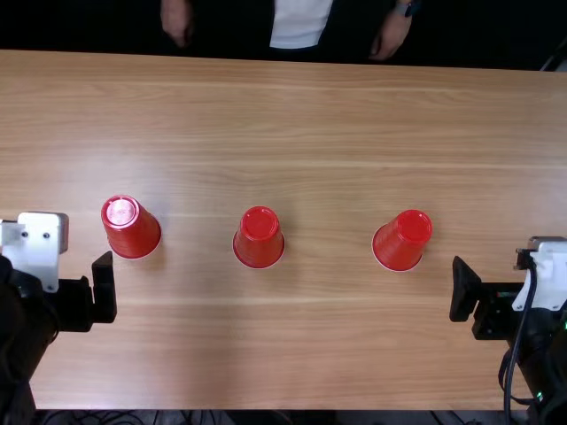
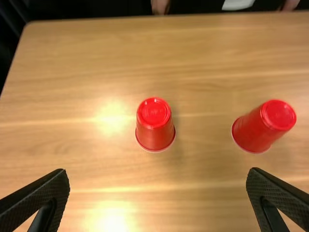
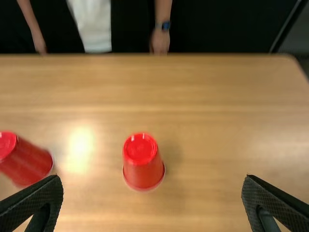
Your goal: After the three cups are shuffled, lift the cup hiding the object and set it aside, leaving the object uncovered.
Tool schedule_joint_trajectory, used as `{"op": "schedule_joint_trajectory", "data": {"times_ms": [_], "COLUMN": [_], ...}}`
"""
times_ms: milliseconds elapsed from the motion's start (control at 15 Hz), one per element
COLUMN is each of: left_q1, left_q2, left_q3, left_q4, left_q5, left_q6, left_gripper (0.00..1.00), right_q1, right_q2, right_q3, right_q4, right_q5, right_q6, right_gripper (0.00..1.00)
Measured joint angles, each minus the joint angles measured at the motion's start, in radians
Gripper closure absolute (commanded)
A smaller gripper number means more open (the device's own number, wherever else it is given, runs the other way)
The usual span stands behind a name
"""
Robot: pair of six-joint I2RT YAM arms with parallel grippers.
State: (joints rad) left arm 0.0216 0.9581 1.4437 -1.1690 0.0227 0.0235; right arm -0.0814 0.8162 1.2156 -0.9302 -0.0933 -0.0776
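Observation:
Three red cups stand upside down in a row across the table's middle: the left cup (image 1: 131, 227), the middle cup (image 1: 259, 237) and the right cup (image 1: 402, 240). The ball is hidden. My left gripper (image 2: 157, 176) is open wide, just nearer than the left cup (image 2: 154, 124) and apart from it, with the middle cup (image 2: 264, 125) off to one side. One of its fingers (image 1: 104, 285) lies near the left cup. My right gripper (image 3: 152, 180) is open wide too, just short of the right cup (image 3: 142, 162); its finger (image 1: 462, 288) is beside that cup. The middle cup (image 3: 21, 162) is at the right wrist view's edge.
Bare wooden table (image 1: 292, 133) stretches beyond the cups to the far edge. A strip of bare table (image 1: 283, 345) lies between the two arms near the front edge.

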Motion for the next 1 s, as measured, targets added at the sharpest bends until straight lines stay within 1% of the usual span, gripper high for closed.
{"op": "schedule_joint_trajectory", "data": {"times_ms": [67, 200, 467, 733, 867, 1000], "left_q1": [0.000, 0.000, 0.000, 0.000, 0.000, 0.000], "left_q2": [0.037, 0.103, 0.209, 0.271, 0.306, 0.339], "left_q3": [0.029, 0.075, 0.097, 0.097, 0.097, 0.097], "left_q4": [-0.046, -0.121, -0.206, -0.217, -0.238, -0.240], "left_q5": [-0.001, 0.000, -0.001, -0.001, 0.000, -0.001], "left_q6": [0.000, 0.003, 0.002, 0.002, 0.002, 0.002], "left_gripper": [0.00, 0.00, 0.00, 0.00, 0.00, 0.00], "right_q1": [0.000, 0.000, 0.000, 0.014, 0.037, 0.039], "right_q2": [0.044, 0.113, 0.208, 0.273, 0.286, 0.286], "right_q3": [0.042, 0.086, 0.089, 0.090, 0.090, 0.093], "right_q4": [-0.062, -0.140, -0.251, -0.307, -0.311, -0.299], "right_q5": [0.000, 0.000, 0.001, 0.001, 0.000, 0.000], "right_q6": [-0.006, -0.027, -0.053, -0.072, -0.075, -0.075], "right_gripper": [0.00, 0.00, 0.00, 0.00, 0.00, 0.00]}}
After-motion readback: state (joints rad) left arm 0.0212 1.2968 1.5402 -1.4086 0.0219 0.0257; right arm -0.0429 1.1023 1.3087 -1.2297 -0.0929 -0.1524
